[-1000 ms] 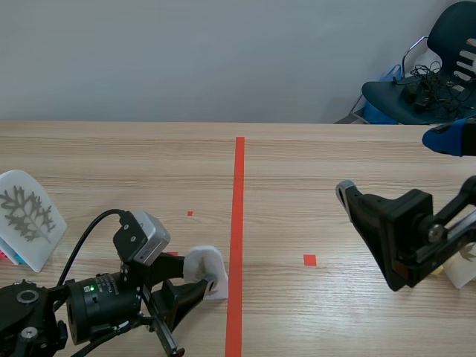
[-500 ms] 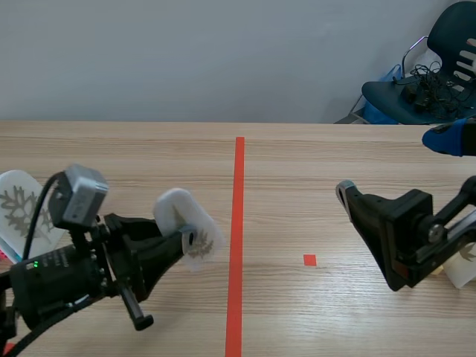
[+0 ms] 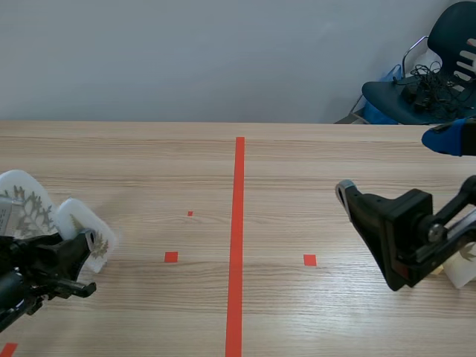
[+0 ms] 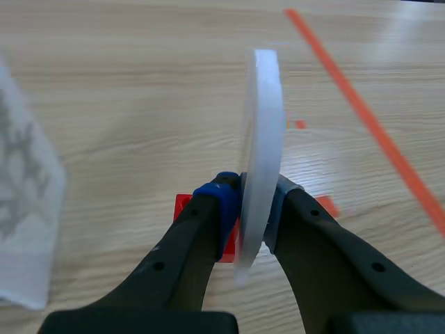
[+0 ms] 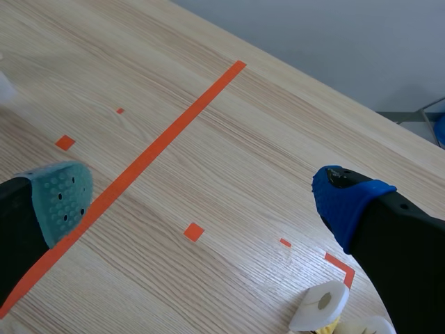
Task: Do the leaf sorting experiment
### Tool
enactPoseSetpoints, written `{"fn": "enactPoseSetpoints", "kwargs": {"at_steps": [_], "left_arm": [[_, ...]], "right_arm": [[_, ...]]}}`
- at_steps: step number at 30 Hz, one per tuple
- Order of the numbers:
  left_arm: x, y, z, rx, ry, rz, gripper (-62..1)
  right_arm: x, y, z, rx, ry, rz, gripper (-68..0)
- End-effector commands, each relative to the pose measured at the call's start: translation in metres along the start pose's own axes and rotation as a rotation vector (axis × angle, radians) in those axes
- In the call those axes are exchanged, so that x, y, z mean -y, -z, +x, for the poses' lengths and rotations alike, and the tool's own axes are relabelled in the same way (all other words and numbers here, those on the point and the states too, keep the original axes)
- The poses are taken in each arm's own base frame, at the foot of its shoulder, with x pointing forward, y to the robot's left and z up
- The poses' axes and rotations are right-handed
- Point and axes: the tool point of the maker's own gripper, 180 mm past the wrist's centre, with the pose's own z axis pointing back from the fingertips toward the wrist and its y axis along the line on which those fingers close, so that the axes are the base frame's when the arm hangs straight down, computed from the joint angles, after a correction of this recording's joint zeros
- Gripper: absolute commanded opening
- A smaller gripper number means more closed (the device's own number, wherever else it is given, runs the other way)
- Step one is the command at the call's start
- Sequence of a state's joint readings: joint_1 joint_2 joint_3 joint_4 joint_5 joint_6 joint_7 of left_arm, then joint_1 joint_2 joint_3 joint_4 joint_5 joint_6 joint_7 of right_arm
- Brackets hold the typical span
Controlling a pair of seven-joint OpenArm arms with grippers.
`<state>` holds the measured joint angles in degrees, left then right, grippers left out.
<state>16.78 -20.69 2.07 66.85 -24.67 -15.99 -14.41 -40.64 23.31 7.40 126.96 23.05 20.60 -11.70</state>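
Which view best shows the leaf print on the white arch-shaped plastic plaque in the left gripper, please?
The scene view: the white plaque shows its printed face. The left wrist view shows it edge-on, clamped in the left gripper; the right wrist view shows nothing clear.

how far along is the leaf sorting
One leaf card stands at the left edge of the table, apparently sorted. The left gripper is shut on a second leaf card, held just beside the first, not yet released. White pieces wait near the open right gripper.
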Motion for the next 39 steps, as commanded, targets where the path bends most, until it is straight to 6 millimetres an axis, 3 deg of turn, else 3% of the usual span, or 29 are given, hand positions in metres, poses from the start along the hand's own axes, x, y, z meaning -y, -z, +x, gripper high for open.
{"fn": "enactPoseSetpoints", "kwargs": {"at_steps": [1, 9, 14, 24, 27, 32, 36, 39], "left_arm": [[-0.003, 0.012, 0.016, 0.056, 0.001, 0.012, -56.8], [-0.049, 0.025, 0.012, 0.046, 0.026, 0.176, -56.8], [-0.062, 0.021, 0.012, 0.045, 0.027, 0.214, -56.5], [-0.068, 0.019, 0.02, 0.051, 0.054, 0.215, -37.6], [-0.07, 0.014, 0.04, 0.088, 0.09, 0.204, -33.4], [-0.062, -0.003, 0.094, 0.155, 0.191, 0.157, -33.4], [-0.036, -0.024, 0.138, 0.207, 0.221, 0.056, -31.6], [-0.004, -0.041, 0.164, 0.238, 0.242, -0.054, -20.8]], "right_arm": [[0.004, 0.001, 0.007, 0.031, 0.004, -0.011, 0.4], [0.004, 0.001, 0.007, 0.03, 0.004, -0.011, 0.4], [0.004, 0.001, 0.007, 0.03, 0.004, -0.011, 0.4], [0.004, 0.001, 0.007, 0.03, 0.004, -0.011, 0.4], [0.004, 0.001, 0.007, 0.03, 0.004, -0.011, 0.4], [0.004, 0.001, 0.007, 0.03, 0.004, -0.011, 0.4], [0.004, 0.001, 0.007, 0.03, 0.004, -0.011, 0.4], [0.004, 0.001, 0.007, 0.03, 0.004, -0.011, 0.4]]}}
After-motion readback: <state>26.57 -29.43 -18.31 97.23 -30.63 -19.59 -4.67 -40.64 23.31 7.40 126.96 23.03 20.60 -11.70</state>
